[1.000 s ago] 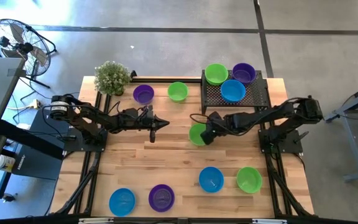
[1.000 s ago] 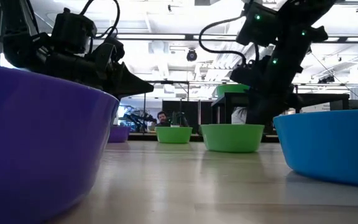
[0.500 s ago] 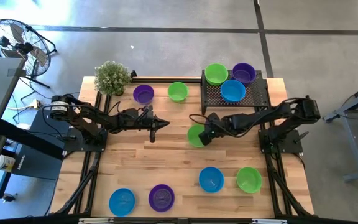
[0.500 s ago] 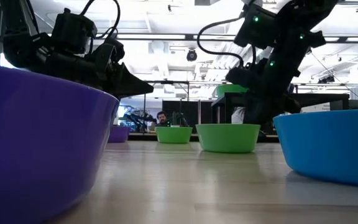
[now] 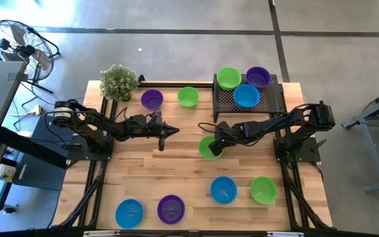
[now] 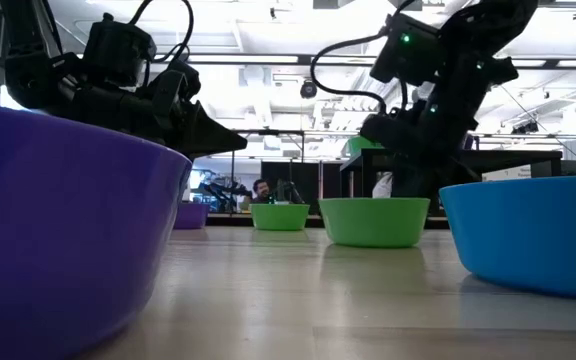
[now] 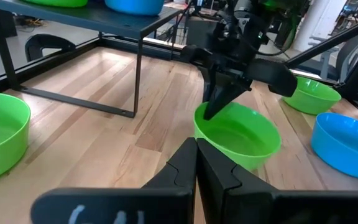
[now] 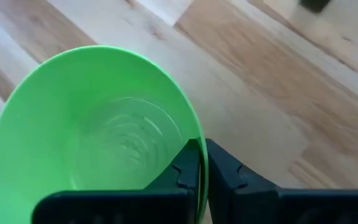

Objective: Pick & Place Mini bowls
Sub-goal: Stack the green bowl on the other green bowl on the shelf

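The right gripper (image 5: 214, 149) sits near the middle of the table, and we see its two dark fingers (image 8: 188, 171) pinched on the rim of a green mini bowl (image 5: 208, 147), one finger inside the rim and one outside. In the low view that bowl (image 6: 374, 221) appears to rest on the wooden table (image 5: 176, 171). The left gripper (image 5: 170, 131), at about nine o'clock from the held bowl and well apart from it, hovers with its fingers pressed together on nothing. Around the table we count more mini bowls: a purple one (image 5: 152, 99) and a green one (image 5: 188, 97) toward eleven and twelve o'clock, near a leafy potted plant (image 5: 118, 81) at the far left corner. On a black mesh rack (image 5: 268, 99) at about one o'clock stand a green bowl (image 5: 229, 78), a purple bowl (image 5: 258, 77) and a blue bowl (image 5: 247, 96), close together. Along the near edge, from seven to five o'clock, lie a blue bowl (image 5: 129, 212), a purple bowl (image 5: 171, 209), another blue bowl (image 5: 224, 189) and a green bowl (image 5: 264, 189).
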Robot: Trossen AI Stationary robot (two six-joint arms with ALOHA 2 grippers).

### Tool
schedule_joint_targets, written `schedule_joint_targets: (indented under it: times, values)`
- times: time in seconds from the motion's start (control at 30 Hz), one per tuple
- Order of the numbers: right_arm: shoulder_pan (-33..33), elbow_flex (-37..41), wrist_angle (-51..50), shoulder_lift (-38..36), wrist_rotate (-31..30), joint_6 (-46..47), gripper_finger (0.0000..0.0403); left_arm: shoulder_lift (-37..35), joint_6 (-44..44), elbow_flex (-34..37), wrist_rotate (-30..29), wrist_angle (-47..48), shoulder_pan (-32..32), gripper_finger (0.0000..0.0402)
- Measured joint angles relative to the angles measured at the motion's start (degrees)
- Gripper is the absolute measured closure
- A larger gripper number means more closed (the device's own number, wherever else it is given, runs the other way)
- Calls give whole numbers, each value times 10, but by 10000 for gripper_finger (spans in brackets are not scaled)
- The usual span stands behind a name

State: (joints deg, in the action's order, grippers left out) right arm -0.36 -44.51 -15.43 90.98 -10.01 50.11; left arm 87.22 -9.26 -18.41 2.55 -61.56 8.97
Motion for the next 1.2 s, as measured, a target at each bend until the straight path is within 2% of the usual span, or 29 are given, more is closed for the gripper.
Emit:
schedule_joint_targets:
  times: [0.3, 0.5, 0.7, 0.83, 1.0, 1.2]
  values:
    - [0, -73, -36, -4, 34, -69, 399, 0, 0, 0, 0, 0, 0, 399]
    - [-11, -179, -146, -4, 39, -139, 399, 0, 0, 0, 0, 1, 0, 399]
    - [-54, -313, -276, -4, 38, -245, 400, 0, 0, 0, 0, 1, 0, 399]
    - [-101, -410, -359, -5, 38, -319, 400, 0, 0, 0, 5, 2, 0, 399]
    - [-194, -512, -449, -5, 31, -386, 399, 0, 0, 0, 10, 2, 0, 399]
    - [-342, -554, -471, -5, 52, -453, 401, 0, 0, 0, 10, 0, 0, 399]
